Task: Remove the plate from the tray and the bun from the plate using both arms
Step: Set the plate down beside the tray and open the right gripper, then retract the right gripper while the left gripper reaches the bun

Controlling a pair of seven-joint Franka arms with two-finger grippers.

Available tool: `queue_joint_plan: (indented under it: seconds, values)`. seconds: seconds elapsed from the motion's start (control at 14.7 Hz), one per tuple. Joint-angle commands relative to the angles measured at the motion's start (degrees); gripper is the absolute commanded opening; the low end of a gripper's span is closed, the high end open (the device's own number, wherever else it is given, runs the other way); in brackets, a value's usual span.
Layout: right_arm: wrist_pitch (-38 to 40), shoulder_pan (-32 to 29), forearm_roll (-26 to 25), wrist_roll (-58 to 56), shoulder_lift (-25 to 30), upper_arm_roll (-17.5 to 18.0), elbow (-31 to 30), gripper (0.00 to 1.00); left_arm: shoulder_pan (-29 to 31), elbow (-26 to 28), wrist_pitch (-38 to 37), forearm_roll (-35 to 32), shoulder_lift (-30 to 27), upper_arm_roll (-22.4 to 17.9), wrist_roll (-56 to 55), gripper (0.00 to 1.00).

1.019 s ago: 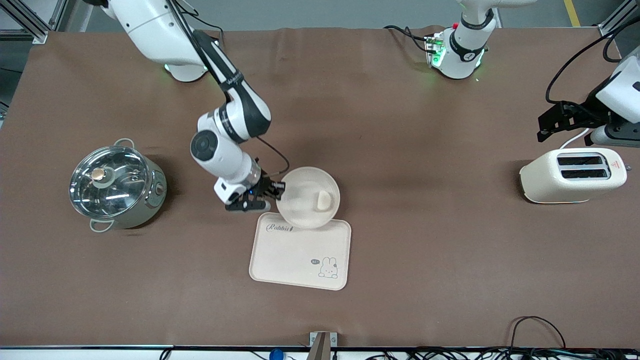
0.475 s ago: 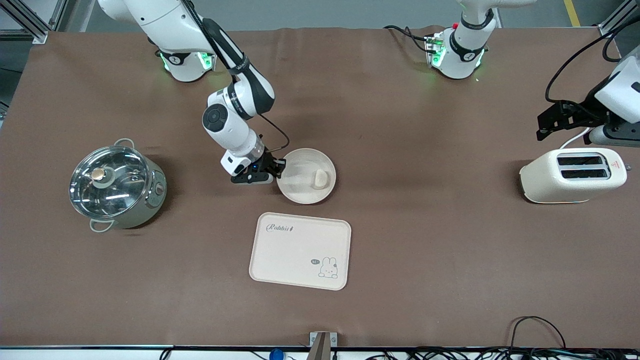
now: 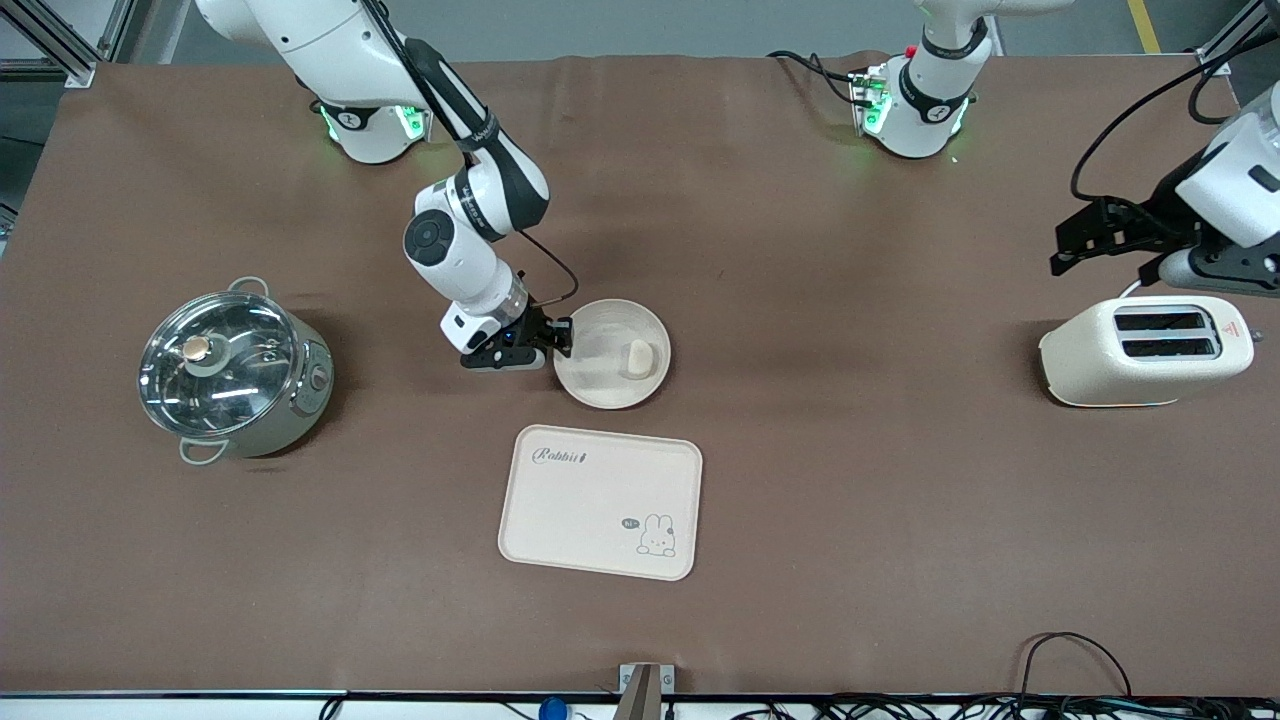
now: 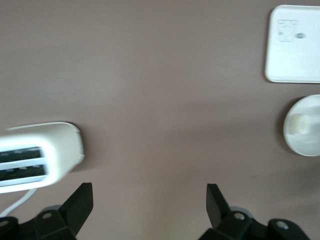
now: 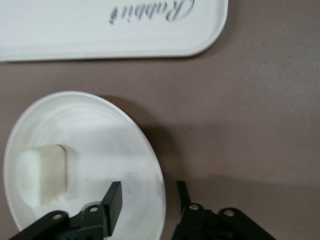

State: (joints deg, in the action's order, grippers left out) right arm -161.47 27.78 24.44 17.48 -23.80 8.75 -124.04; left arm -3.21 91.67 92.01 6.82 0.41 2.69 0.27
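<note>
The round cream plate [image 3: 598,380] lies on the brown table, off the tray [image 3: 590,505] and farther from the front camera than it. The pale bun [image 3: 637,357] lies in the plate. My right gripper [image 3: 560,340] is low at the plate's edge toward the right arm's end. In the right wrist view its jaws [image 5: 148,192] straddle the rim of the plate [image 5: 100,145], open, with gaps on both sides; the bun [image 5: 42,172] and the "Rabbit" tray [image 5: 75,35] show too. My left gripper [image 3: 1060,250] is open and empty in the air over the table beside the toaster [image 3: 1145,350].
A lidded steel pot [image 3: 235,370] stands toward the right arm's end. The cream toaster stands at the left arm's end and shows in the left wrist view [image 4: 37,155], with the tray [image 4: 295,45] and the plate [image 4: 310,142] farther off. Cables run along the table's front edge.
My right gripper carried the plate with the bun off the tray, away from the front camera, and set it on the table. My left gripper has shifted slightly toward the table's middle.
</note>
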Motion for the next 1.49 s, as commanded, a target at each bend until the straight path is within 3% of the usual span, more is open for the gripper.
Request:
queue_joint_plan:
  seconds: [0.0, 0.2, 0.34, 0.48, 0.61, 0.75, 0.88, 0.95, 1.15, 1.43]
  values:
    - [7.18, -0.97, 1.31, 3.34, 5.86, -0.74, 3.61, 1.0, -2.41, -0.26, 4.56, 2.67, 4.5, 3.79, -5.69, 1.0]
    - [27.55, -4.05, -4.19, 0.64, 8.22, -5.3, 13.1, 1.0, -9.34, -0.26, 12.82, 0.84, 10.03, 7.85, -19.83, 1.0]
    - [34.09, -6.06, -11.05, -1.99, 12.62, -8.56, 14.96, 1.0, -15.14, -0.7, 18.96, -0.84, 14.69, 8.03, -23.81, 1.0]
    - [42.68, -10.88, -13.28, -11.19, 16.57, -10.76, 17.33, 1.0, -19.8, -0.61, 29.66, -1.71, 19.78, 7.94, -29.59, 1.0]
    - [54.71, -17.55, -14.24, -18.69, 21.84, -12.08, 19.18, 1.0, -24.9, -0.79, 39.0, -7.32, 25.67, 7.85, -34.61, 1.0]
    - [62.3, -22.4, -20.19, -19.15, 26.42, -11.83, 21.64, 1.0, -28.77, -0.79, 46.03, -13.29, 30.85, 7.85, -42.59, 0.99]
    - [71.85, -24.52, -26.17, -19.5, 27.23, -11.91, 29.07, 1.0, -31.41, -0.88, 51.41, -19.01, 35.69, 7.77, -50.59, 0.99]
    - [75.74, -25.66, -26.72, -19.5, 27.14, -12.09, 32.17, 1.0, -32.55, -0.96, 53.26, -22.0, 38.06, 7.59, -54.28, 0.99]
    - [76.13, -28.74, -26.47, -20.2, 27.49, -11.83, 33.52, 1.0, -33.7, -0.88, 54.24, -27.55, 41.16, 7.59, -60.11, 0.99]
    - [76.04, -28.75, -26.02, -20.21, 27.58, -11.47, 33.78, 1.0, -35.29, -0.88, 54.16, -28.35, 42.22, 7.68, -65.03, 0.99]
